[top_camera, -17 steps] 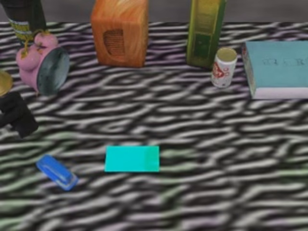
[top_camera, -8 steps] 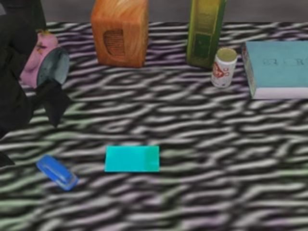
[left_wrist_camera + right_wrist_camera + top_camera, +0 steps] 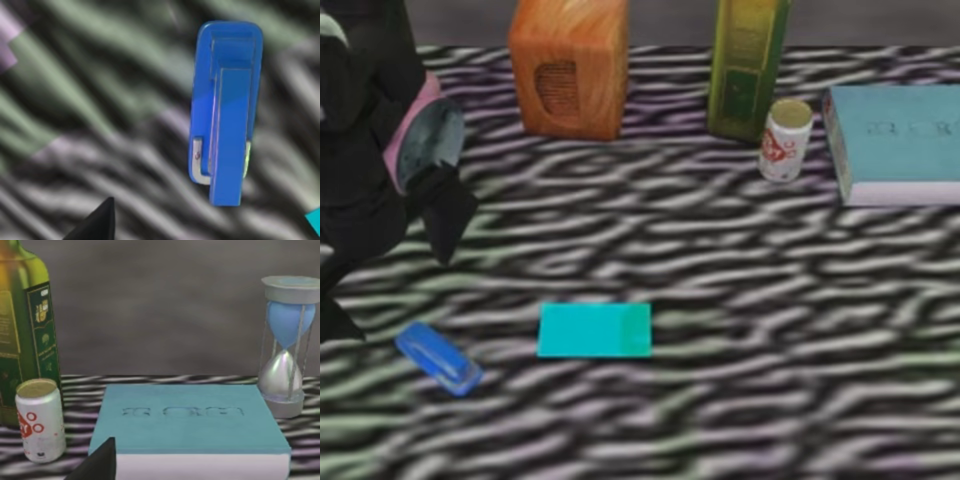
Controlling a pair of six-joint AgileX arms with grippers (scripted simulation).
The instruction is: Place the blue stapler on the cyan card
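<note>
Left gripper [image 3: 390, 270] hovers above blue stapler [image 3: 438, 358] — fingers apart — beside cyan card [image 3: 595, 331].

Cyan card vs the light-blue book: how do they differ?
The cyan card is a thin flat sheet; the light-blue book is thick, with white page edges showing. The card is plain and unmarked; the book's cover bears faint embossed marks. The card lies near the table's middle, beside the blue stapler; the book sits at the far right, by the can. The card looks smaller than the book. Both are rectangular, bluish and lie flat.
</note>
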